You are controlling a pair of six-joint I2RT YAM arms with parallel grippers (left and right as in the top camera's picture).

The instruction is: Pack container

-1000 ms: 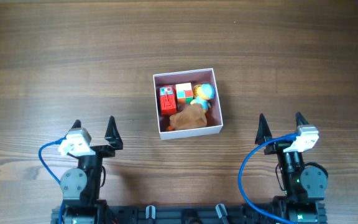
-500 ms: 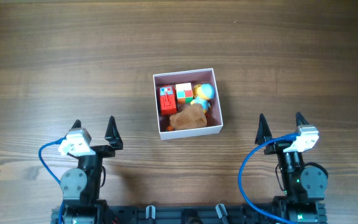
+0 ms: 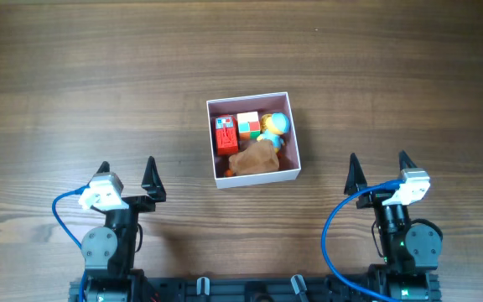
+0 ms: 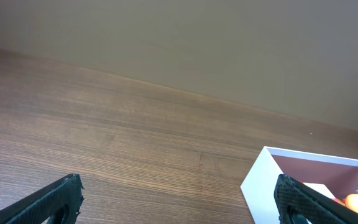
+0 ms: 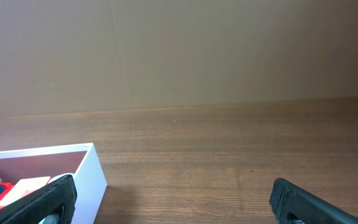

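Note:
The container (image 3: pixel 213 138) is a small square white-walled box with a pink inside, at the table's middle. It holds a red block (image 3: pixel 225 133), a red, white and green cube (image 3: pixel 248 125), a blue and yellow toy (image 3: pixel 275 126) and a brown piece (image 3: pixel 254 158). My left gripper (image 3: pixel 126 174) is open and empty at the near left, apart from the box. My right gripper (image 3: pixel 379 166) is open and empty at the near right. The box shows at the lower right of the left wrist view (image 4: pixel 260 186) and at the lower left of the right wrist view (image 5: pixel 89 177).
The wooden table (image 3: pixel 99 75) runs all round the box. Blue cables (image 3: pixel 334 235) loop by both arm bases at the front edge. A plain wall (image 5: pixel 179 50) stands behind the table's far edge.

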